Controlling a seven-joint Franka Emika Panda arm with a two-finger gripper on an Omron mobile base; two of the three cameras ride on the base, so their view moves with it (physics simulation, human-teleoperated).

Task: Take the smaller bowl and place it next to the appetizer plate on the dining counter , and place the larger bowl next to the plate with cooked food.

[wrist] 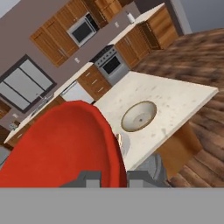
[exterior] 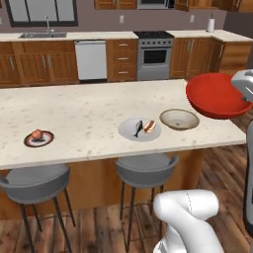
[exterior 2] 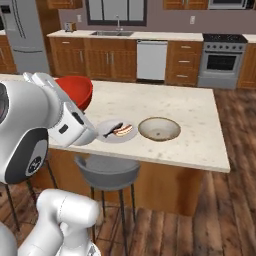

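The smaller red bowl [exterior: 215, 95] [exterior 2: 75, 92] [wrist: 65, 144] hangs in the air, tilted, over the right part of the dining counter [exterior: 89, 113] [exterior 2: 185, 107]. My gripper [wrist: 114, 177] [exterior: 244, 99] is shut on its rim. The larger cream bowl [exterior: 179, 119] [exterior 2: 159, 128] [wrist: 138, 116] rests on the counter just right of the grey plate with cooked food [exterior: 140, 129] [exterior 2: 117, 130], which bears a dark fish and a bun. Far left on the counter sits the appetizer plate [exterior: 39, 138] with its reddish-brown item. In the right base view my arm hides the counter's left part.
Grey stools [exterior: 146, 169] [exterior: 34, 182] [exterior 2: 106, 171] stand under the counter's near edge. Behind are wall cabinets, a dishwasher [exterior: 91, 60], a stove [exterior: 154, 55] and a sink [exterior: 43, 34]. Wooden floor lies to the right of the counter.
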